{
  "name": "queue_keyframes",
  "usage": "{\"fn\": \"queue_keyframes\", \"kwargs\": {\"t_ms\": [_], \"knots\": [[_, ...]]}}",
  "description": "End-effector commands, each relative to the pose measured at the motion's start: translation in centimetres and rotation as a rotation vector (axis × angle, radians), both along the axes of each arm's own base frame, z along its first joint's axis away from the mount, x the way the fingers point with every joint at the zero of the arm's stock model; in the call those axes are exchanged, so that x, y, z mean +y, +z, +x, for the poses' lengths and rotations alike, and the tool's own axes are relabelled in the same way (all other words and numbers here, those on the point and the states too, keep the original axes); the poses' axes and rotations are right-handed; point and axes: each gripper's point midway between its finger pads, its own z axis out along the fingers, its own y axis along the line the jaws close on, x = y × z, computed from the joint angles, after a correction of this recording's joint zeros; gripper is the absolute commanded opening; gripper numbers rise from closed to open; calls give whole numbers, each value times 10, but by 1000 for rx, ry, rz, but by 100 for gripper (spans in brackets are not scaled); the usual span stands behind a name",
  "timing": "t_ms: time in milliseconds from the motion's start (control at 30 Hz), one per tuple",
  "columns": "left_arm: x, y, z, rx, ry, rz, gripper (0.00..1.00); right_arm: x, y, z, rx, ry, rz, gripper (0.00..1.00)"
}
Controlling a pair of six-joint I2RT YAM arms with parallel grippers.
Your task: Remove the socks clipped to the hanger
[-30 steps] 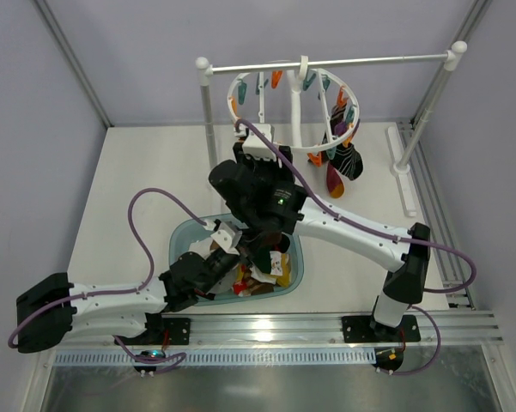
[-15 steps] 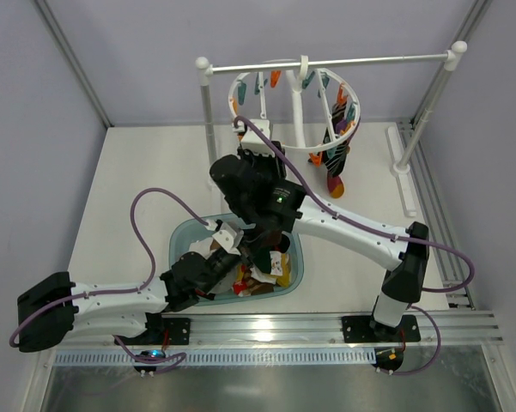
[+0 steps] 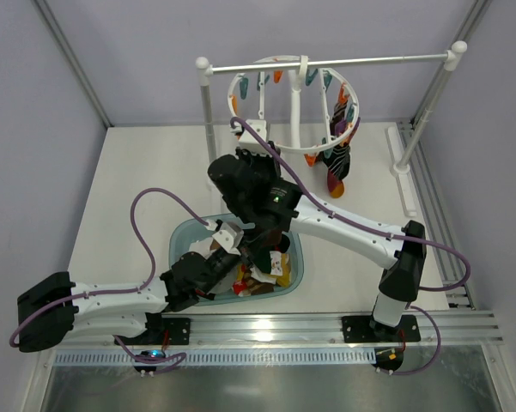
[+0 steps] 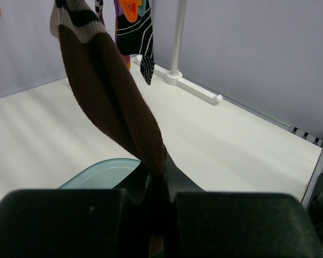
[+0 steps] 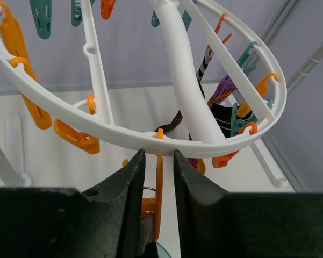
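Note:
The white ring hanger hangs from the rail, its orange and teal clips around the rim; it fills the right wrist view. My right gripper is just under the ring's near rim, partly open around an orange clip that holds brown fabric. My left gripper is shut on the lower end of a dark brown sock, which rises taut up and left toward that clip. A black striped sock and a purple-red one hang clipped on the hanger's right side.
A teal bin under both wrists holds several loose socks. The white two-post rail stand carries the hanger; its left post is close to my right wrist, its right foot lies on the table.
The right wrist has barely moved. The hanger has tilted a little, and the socks on its right side have swung and bunched closer together.

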Motion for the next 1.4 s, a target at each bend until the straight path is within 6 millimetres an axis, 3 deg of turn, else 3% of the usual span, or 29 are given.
{"fn": "queue_keyframes", "kwargs": {"t_ms": [0,33,67,167,467,1000,1167,1300,1367], "knots": [[-3,10,-1,-24,-11,-23,0,-6,6,0,-19,-35,4,33],[-3,11,0,-24,-8,-23,0,-5,4,0,-18,-32,3,44],[-4,11,0,-23,-9,-21,0,-6,4,-1,-17,-32,1,64],[-7,10,1,-21,-8,-16,0,-5,2,-2,-16,-30,-3,87],[-10,9,2,-21,-9,-10,0,-1,-3,-1,-12,-23,-8,92],[-3,10,-1,-22,-13,-21,0,2,-19,2,15,-3,-13,61],[-2,10,-1,-23,-8,-18,0,3,-22,4,17,-7,-15,36],[-1,10,-1,-23,-6,-18,0,2,-22,4,14,-13,-18,5],[-1,10,-1,-23,-8,-18,0,3,-22,3,15,-12,-20,4]]}}
